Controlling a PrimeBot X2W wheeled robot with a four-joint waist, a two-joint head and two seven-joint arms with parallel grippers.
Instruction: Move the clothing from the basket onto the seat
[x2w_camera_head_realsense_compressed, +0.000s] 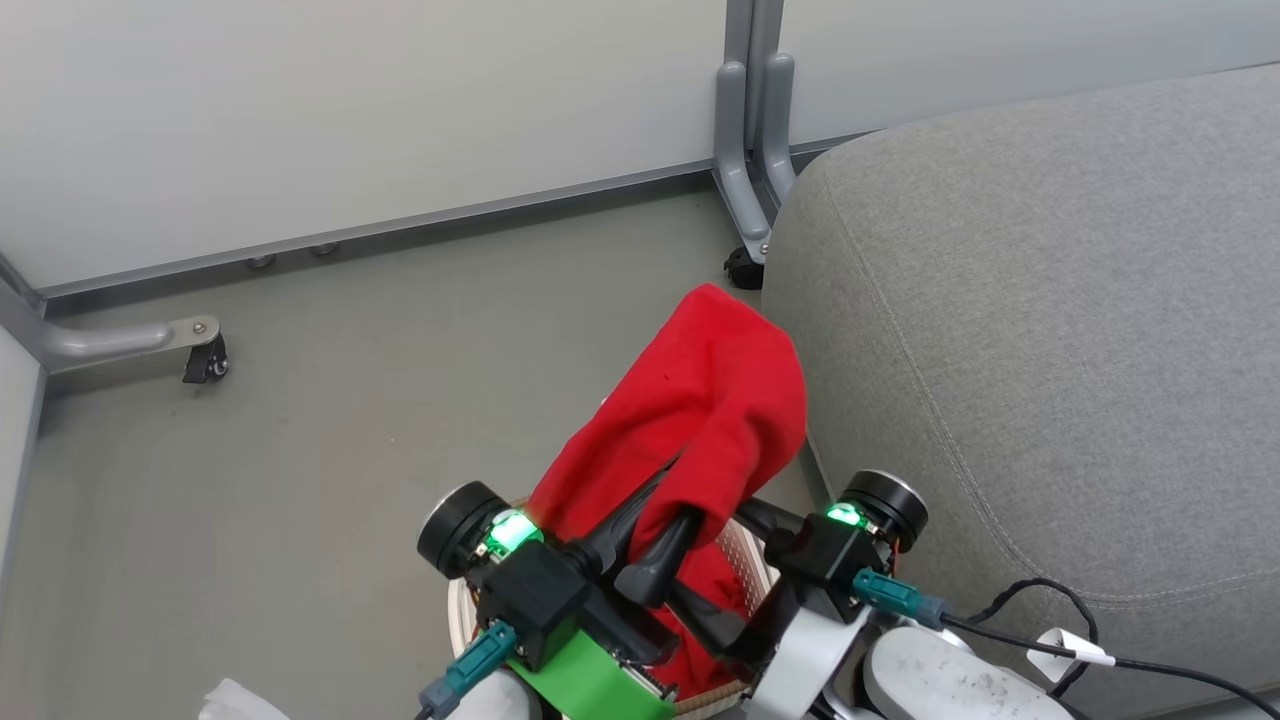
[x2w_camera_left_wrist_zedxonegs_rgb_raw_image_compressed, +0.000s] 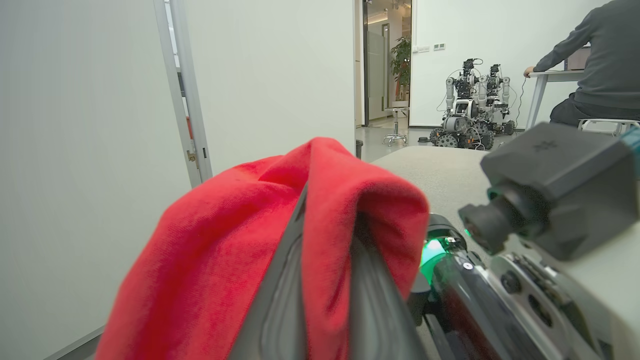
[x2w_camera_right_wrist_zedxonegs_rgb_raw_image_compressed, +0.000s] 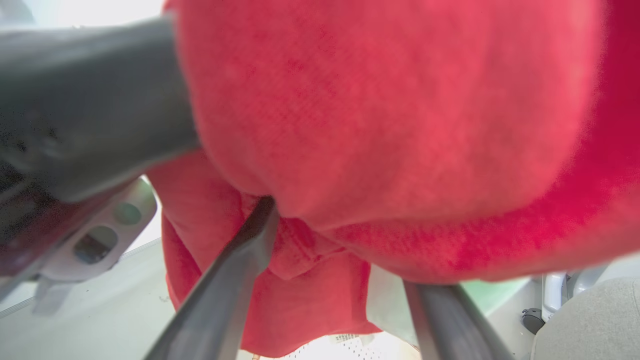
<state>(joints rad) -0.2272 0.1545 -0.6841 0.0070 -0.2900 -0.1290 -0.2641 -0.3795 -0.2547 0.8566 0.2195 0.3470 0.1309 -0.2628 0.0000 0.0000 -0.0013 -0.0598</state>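
A soft bright red fabric garment (x2w_camera_head_realsense_compressed: 700, 400) is held above the cream-white perforated plastic basket (x2w_camera_head_realsense_compressed: 748, 562), clamped in the closed left gripper (x2w_camera_head_realsense_compressed: 650, 535). The right gripper (x2w_camera_right_wrist_zedxonegs_rgb_raw_image_compressed: 340, 245) is spread open. Next, a carry onto the large light grey upholstered seat (x2w_camera_head_realsense_compressed: 1050, 350) is needed.

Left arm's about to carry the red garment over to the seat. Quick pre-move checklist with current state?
1. Grip: ok, left gripper shut on the clothing, red fabric draped over its fingers.
2. Other arm clear: not ok, right gripper open, its fingers against the hanging fabric.
3. Cloth out of the basket: cannot tell. Red fabric reaches down inside, and whether it is the same piece or a second one is unclear.
4. Landing spot: ok, the seat shows bare grey cushion just right of the basket.
5. Arm spacing: not ok, both grippers crowd together over the basket.
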